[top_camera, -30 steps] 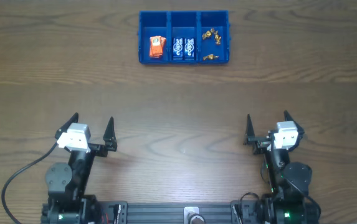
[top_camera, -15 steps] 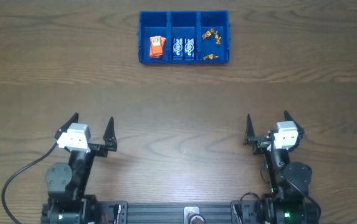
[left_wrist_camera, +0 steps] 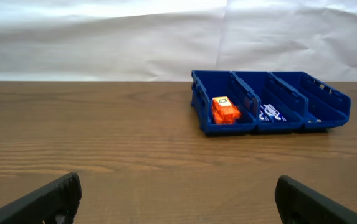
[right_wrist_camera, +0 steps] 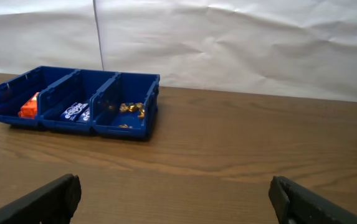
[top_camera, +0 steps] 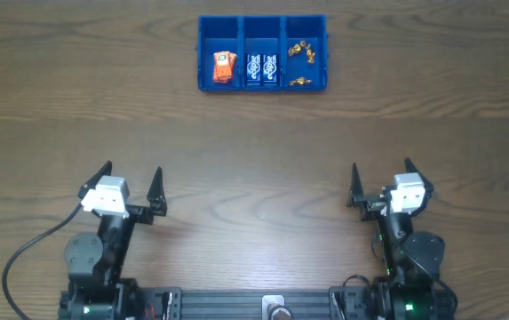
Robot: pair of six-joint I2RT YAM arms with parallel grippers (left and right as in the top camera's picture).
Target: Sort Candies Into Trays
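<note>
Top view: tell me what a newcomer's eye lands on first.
The blue three-compartment tray at the far edge of the table stands out, with orange candies in its left compartment, blue-wrapped candies in the middle and gold candies in the right. Toward the near edge, the left tool and right tool sit open and empty, well apart from the tray.

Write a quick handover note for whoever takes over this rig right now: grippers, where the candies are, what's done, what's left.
Left gripper: open, holding nothing, raised over the table near its own base.
Right gripper: open, holding nothing, near its own base.
Blue tray: at the far side of the table, three compartments.
Orange candies are in the left compartment, blue candies in the middle, gold candies in the right.
Done: every candy in view sits in the tray, one kind per compartment.
Left: probably nothing to pick; confirm the count before closing out.
</note>
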